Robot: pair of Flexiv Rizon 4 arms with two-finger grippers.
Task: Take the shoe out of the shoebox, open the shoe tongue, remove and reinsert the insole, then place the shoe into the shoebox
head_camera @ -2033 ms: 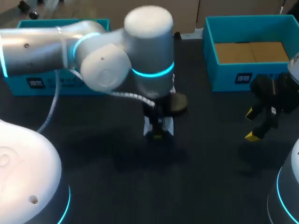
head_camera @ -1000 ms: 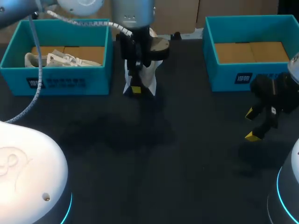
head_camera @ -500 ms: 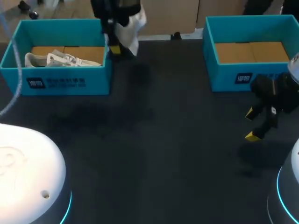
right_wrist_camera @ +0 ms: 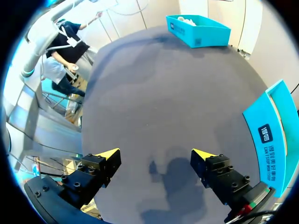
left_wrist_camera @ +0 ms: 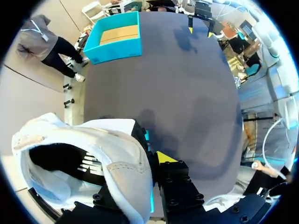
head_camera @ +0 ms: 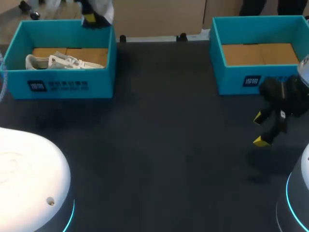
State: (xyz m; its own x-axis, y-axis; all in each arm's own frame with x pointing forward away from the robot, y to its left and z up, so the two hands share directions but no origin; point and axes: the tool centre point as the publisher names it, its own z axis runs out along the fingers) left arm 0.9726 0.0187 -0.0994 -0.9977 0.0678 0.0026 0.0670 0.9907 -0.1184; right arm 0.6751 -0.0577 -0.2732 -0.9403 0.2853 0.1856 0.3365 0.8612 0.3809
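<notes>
My left gripper (head_camera: 91, 19) hangs at the back of the table, over the far right corner of the left teal shoebox (head_camera: 63, 86), shut on a white shoe (head_camera: 104, 8). In the left wrist view the white shoe (left_wrist_camera: 107, 158) fills the space around the left gripper (left_wrist_camera: 148, 161); its collar is pinched between the fingers and its dark opening shows, and one yellow tip is hidden by it. Another white shoe (head_camera: 58, 62) lies inside the left shoebox. My right gripper (head_camera: 262, 129) stands open at the right, in front of the right teal shoebox (head_camera: 241, 79), nothing between its fingers (right_wrist_camera: 156, 155).
The right shoebox holds only a brown cardboard floor (head_camera: 258, 53). From the right wrist the left shoebox (right_wrist_camera: 198, 29) shows far ahead across the dark table, and the right shoebox's wall (right_wrist_camera: 275, 135) stands close beside the gripper. Dark open tabletop (head_camera: 159, 145) lies between the boxes.
My left arm has carried the white shoe from the table's middle back and to the left, up to the far corner of the left shoebox. The right arm has not moved.
</notes>
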